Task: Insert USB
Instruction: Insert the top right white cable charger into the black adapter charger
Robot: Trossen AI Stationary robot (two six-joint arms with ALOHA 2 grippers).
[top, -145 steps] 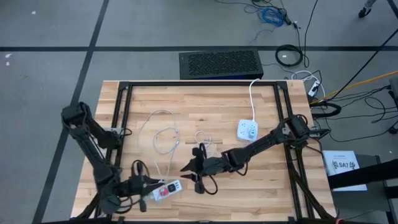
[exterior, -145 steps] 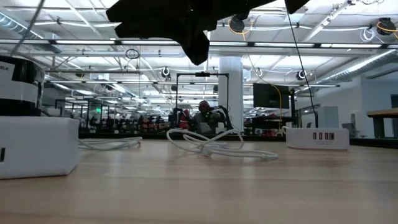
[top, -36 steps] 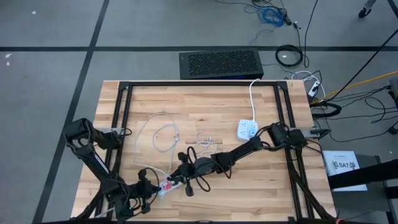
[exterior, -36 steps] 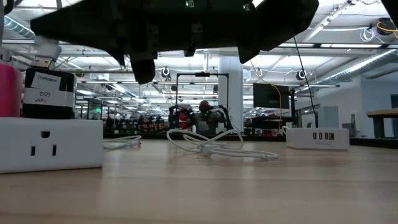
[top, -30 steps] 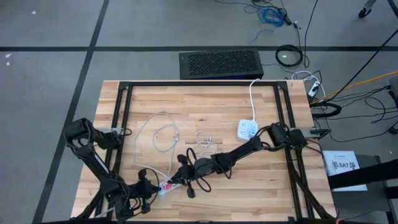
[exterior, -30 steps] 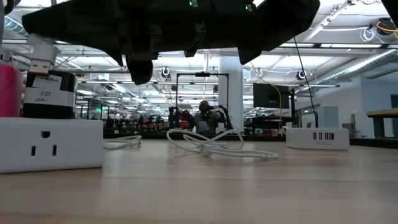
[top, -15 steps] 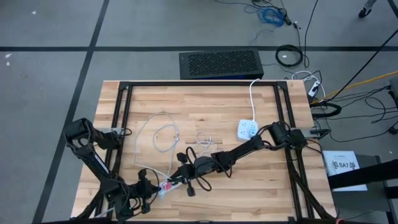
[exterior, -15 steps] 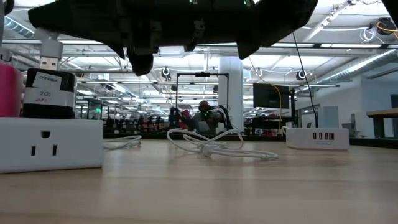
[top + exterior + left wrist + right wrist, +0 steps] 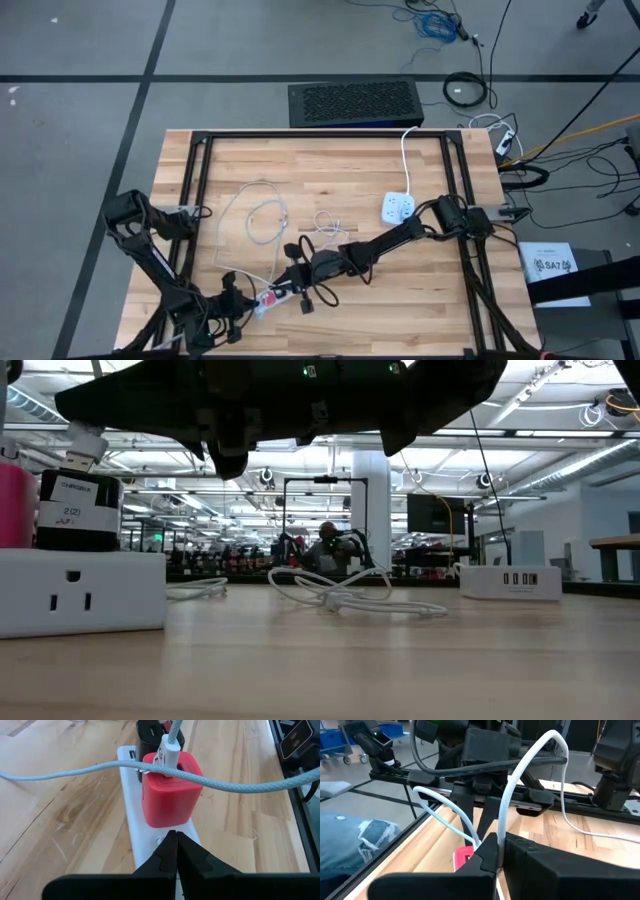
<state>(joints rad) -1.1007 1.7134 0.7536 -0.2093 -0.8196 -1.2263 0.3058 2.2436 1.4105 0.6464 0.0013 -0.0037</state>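
Left wrist view: your USB plug (image 9: 169, 751), gripped in the right fingers (image 9: 496, 851), is tilted just above the black charger (image 9: 170, 790); left fingers (image 9: 174, 851) are shut on top of the strip (image 9: 145, 832).

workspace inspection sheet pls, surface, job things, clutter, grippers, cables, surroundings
surface: wooden table, black frame rails along its sides.
job's things: white power strip carrying a red adapter and a black adapter; white USB plug tilted just above the black adapter, not seated.
clutter: second white power strip near the right side.
grippers: left gripper shut on top of the power strip's end; right gripper shut on the white USB cable.
cables: loose white cable loops mid-table.
surroundings: black case and floor cables behind the table.
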